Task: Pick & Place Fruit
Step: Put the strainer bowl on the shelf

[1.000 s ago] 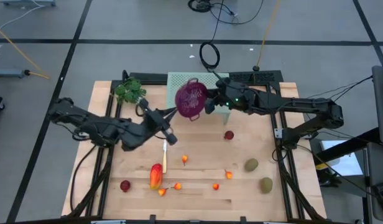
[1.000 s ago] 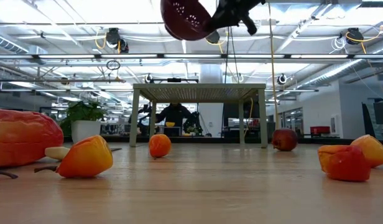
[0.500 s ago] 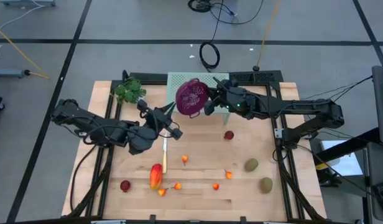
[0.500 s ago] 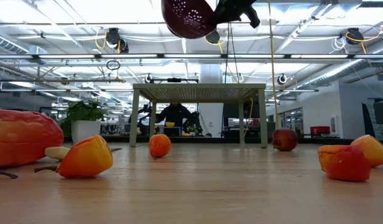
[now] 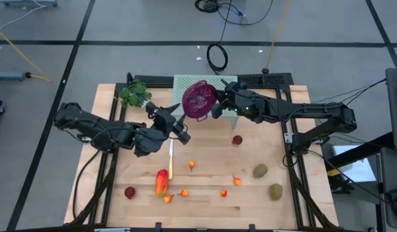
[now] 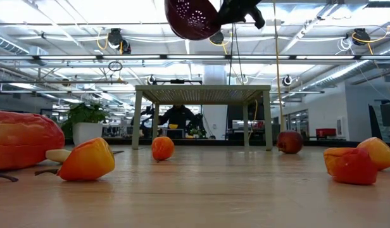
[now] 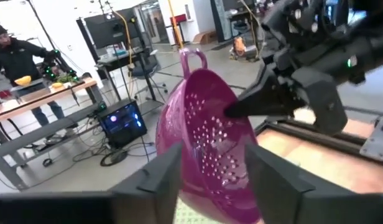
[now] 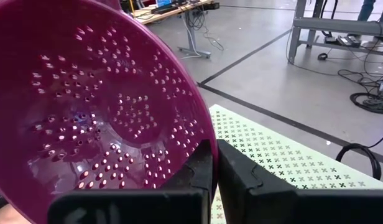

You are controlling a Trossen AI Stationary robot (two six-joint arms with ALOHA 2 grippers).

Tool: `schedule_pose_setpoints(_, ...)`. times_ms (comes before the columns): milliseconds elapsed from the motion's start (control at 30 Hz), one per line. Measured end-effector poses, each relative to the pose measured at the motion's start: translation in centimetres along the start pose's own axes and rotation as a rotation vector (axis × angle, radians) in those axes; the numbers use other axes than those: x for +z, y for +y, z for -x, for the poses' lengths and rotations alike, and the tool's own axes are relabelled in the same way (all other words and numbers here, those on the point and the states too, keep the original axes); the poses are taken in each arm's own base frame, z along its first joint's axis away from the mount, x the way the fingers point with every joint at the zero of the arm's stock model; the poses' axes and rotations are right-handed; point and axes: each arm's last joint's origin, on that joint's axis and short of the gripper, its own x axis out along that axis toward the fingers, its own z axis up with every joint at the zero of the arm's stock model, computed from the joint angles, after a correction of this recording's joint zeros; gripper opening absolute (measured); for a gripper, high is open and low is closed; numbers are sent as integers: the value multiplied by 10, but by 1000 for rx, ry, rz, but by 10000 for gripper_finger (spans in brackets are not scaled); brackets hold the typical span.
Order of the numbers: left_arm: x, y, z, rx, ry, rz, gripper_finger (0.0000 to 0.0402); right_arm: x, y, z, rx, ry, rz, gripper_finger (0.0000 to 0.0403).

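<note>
A wooden desk [image 5: 205, 193] carries the scattered fruit while two dark arms meet above its far edge. The right end effector [image 5: 217, 107] holds a perforated magenta colander [image 5: 198, 101] aloft over a pale green perforated stand [image 5: 185, 82], its fingers pinched together on the rim, as the right wrist view shows. The left end effector [image 5: 174, 124] hovers just beside the colander on its left side, its fingers spread apart and gripping nothing; in the left wrist view the bowl fills the gap between them.

All the fruit lies on the desk nearer the front edge than either end effector. The oblong red-yellow mango [image 5: 161, 182] sits closest to the left arm, beside a slim yellow-handled knife [image 5: 171, 161], with its long axis running roughly front to back on the desk. A dark red ball [image 5: 237, 140] and two kiwis [image 5: 260, 171] lie on the right arm's side; a second dark red ball [image 5: 129, 192] and several tiny orange-red fruits [image 5: 191, 165] dot the front. A leafy green plant [image 5: 135, 94] rests at the far left corner. With the right arm occupied, the free left arm looks better placed to reach for the mango.
</note>
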Motion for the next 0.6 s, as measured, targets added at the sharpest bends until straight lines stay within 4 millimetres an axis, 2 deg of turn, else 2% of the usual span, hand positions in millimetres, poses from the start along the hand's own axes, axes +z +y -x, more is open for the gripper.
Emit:
schedule_pose_setpoints(100,-4,1,-3,-7,23,-5,224,1,1,1,8,-14,10,4)
schedule_pose_setpoints(200,-6,4,-7,6,35,15,238,3,3,1,22,-32,17,4)
schedule_pose_setpoints(600,-4,11,-20,52,39,37,241,2,14,9,21,-68,31,4)
